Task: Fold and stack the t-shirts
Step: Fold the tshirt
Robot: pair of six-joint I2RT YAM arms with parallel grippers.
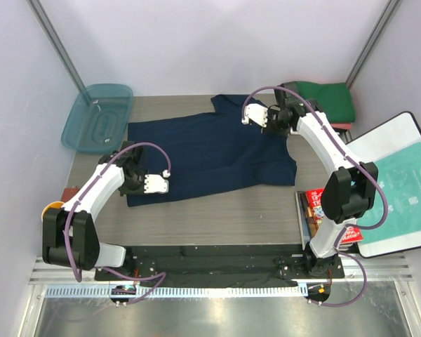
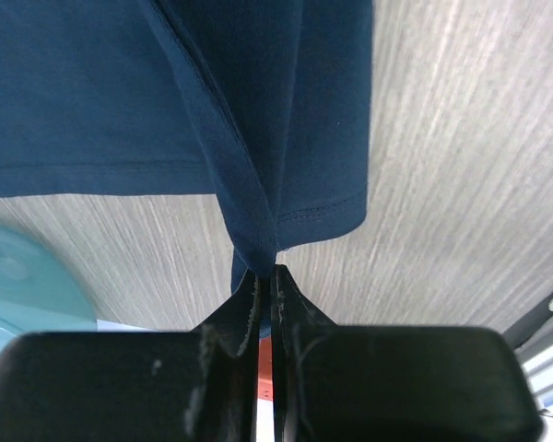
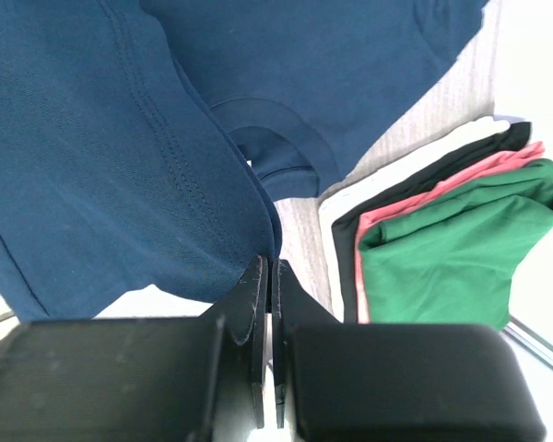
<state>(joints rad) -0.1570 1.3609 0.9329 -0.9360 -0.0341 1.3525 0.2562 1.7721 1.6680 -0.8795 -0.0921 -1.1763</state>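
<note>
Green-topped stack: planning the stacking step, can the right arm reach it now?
Probably yes: the stack lies close beside the right gripper, nothing between, though its jaws are shut on the navy t-shirt.

Navy t-shirt (image 1: 210,151) spread (partly lifted).

No text can be read in full. Top view: white lettering on a red packet (image 1: 313,203) at the right edge of the counter (image 1: 217,210), too small to decipher; pale printed shapes on a teal-printed bag (image 1: 407,184), no legible words. Right wrist view: small white tag (image 3: 250,163) at the collar of the navy t-shirt (image 3: 92,138), unreadable.
</note>
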